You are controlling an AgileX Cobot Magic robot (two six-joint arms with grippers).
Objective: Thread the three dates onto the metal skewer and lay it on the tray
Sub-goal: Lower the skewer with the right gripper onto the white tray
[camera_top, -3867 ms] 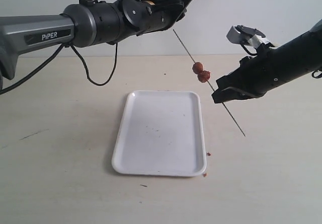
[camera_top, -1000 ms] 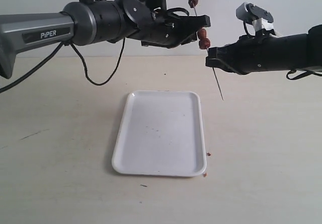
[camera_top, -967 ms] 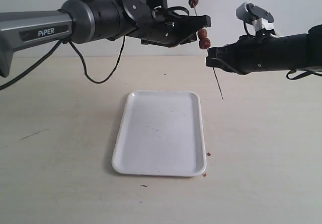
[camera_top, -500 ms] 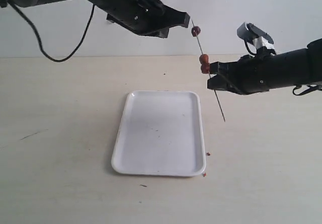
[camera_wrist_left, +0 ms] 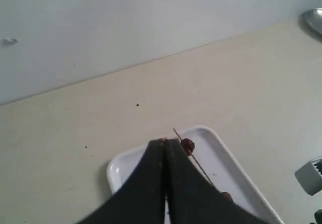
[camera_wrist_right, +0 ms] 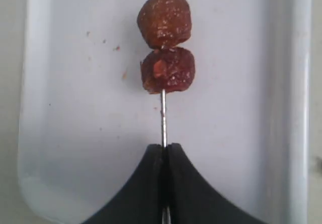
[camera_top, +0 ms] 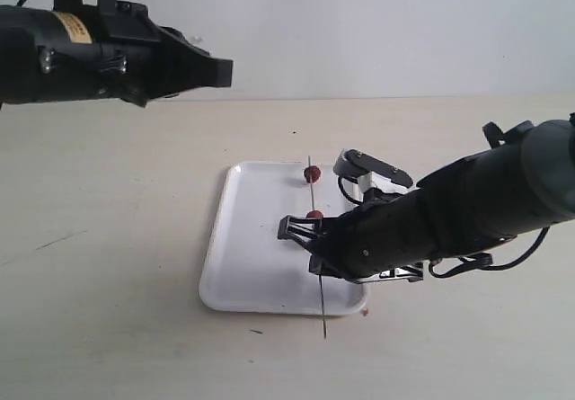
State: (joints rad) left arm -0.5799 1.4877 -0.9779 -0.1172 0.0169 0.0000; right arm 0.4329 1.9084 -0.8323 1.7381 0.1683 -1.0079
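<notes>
Two dates (camera_wrist_right: 167, 70) just ahead of my R pincer (camera_wrist_right: 164, 152), clamped on skewer (camera_wrist_right: 162, 118); axis lengthwise over tray (camera_top: 243, 256).

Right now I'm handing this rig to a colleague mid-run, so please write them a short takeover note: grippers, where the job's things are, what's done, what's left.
Left gripper: shut, empty, held high and away from the tray.
Right gripper: shut on the metal skewer, low over the tray.
The three dates are threaded: two touch near the right gripper, and the third date sits apart, farther along.
The skewer runs lengthwise over the tray, its tip past the near rim. I cannot tell whether it rests on the tray.
Done: threading. Left: set the skewer down, open, withdraw.
</notes>
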